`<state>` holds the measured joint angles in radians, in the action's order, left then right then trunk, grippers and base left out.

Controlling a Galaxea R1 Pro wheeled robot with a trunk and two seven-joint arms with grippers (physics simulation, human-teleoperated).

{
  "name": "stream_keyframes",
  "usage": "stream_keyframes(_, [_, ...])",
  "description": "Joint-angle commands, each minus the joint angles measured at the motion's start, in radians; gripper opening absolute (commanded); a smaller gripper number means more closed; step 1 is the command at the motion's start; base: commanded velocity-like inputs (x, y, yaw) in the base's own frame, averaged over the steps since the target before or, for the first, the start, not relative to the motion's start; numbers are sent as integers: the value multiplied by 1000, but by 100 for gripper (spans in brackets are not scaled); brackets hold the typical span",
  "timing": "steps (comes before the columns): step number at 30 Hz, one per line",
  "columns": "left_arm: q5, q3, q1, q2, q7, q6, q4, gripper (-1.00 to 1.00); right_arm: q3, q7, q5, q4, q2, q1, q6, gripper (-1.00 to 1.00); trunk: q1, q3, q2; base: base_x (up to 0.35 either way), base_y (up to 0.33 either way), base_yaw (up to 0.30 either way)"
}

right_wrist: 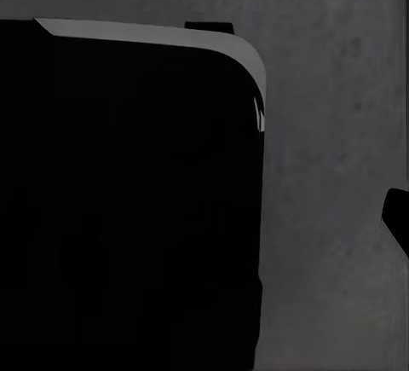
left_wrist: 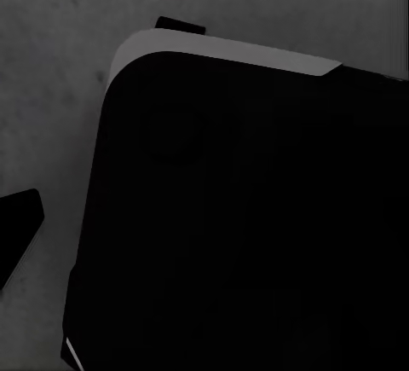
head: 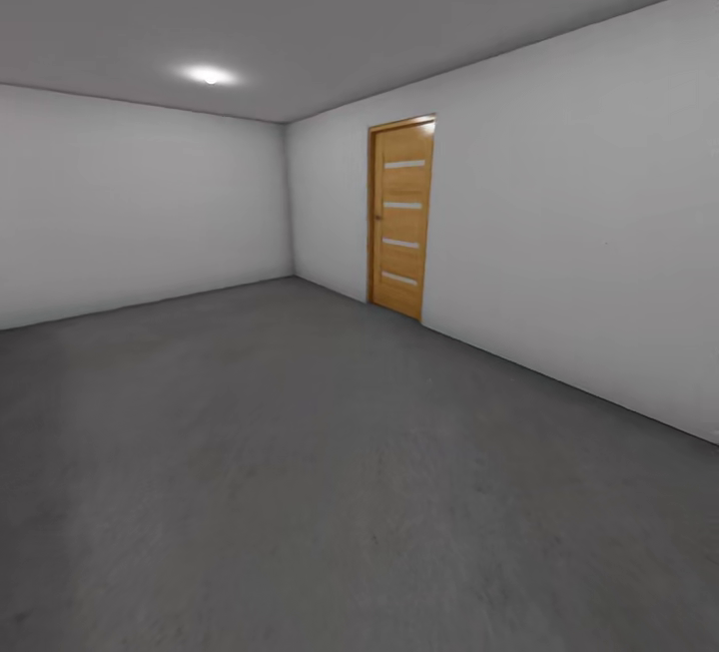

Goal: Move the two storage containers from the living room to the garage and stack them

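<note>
We see our base [left_wrist: 256, 217] as a matte black slab, rounded corner, thin light-grey edge strip at 12 o'clock. Same black body [right_wrist: 128, 200] with grey trim on the right wrist view.

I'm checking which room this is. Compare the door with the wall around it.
The door is orange-brown wood; the wall is plain white-grey. The door carries four pale horizontal strips, while the wall is unmarked. The door is a narrow upright panel; the wall spans the room's side. Both stand upright on the dark grey floor.
</note>
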<state>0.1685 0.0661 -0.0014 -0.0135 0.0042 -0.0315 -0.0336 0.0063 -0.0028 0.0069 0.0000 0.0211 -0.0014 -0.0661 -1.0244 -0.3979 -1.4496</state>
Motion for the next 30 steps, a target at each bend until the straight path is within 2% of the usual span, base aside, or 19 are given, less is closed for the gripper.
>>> stream_keyframes(1, [3,6,0,0,0,-2,0,100,1,0,1,0,0,0,-3,100,-1,-1,0,324,0,-37])
stream_keyframes(30, [9,6,0,0,0,-3,0,100,4,0,1,0,3,0,0,100,-1,-1,0,324,0,-3])
